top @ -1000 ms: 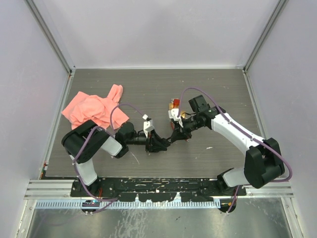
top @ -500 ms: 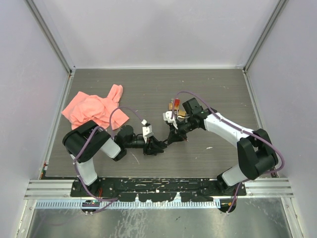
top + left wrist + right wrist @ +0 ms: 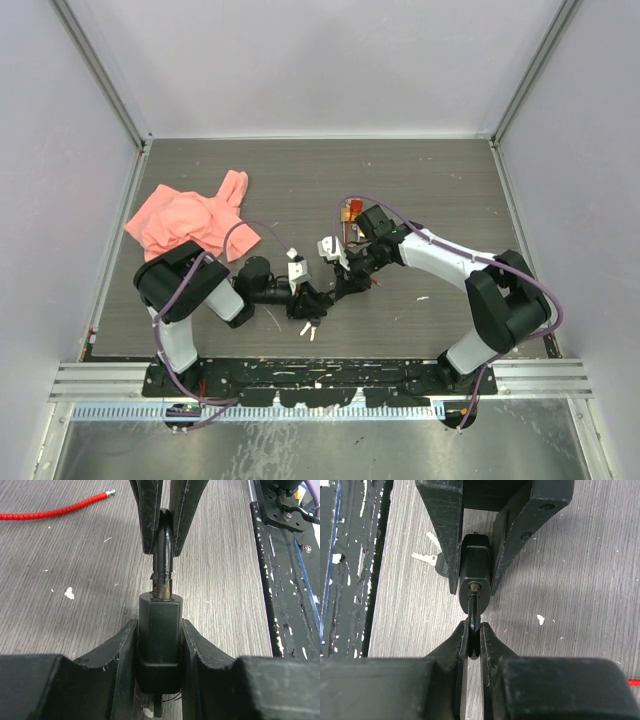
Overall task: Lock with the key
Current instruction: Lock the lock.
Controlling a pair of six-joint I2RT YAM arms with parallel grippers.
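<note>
Grey wood-grain surface (image 3: 420, 190) carries the work near its middle, between the arms. The left tool (image 3: 159, 632) is clamped on the lock (image 3: 159, 615) body. The right tool (image 3: 475, 636) is pinched on the key (image 3: 474, 611), its blade seated in the cylinder. Over the last second the right arm swung leftward, and spare keys (image 3: 311, 327) now show beside the lock. Judgement: insertion is done and turning remains.

Soft, even light is falling from above; the table (image 3: 430, 180) is showing only faint shadows, the walls (image 3: 320, 60) are glowing pale, wrist views are softening near the lens
</note>
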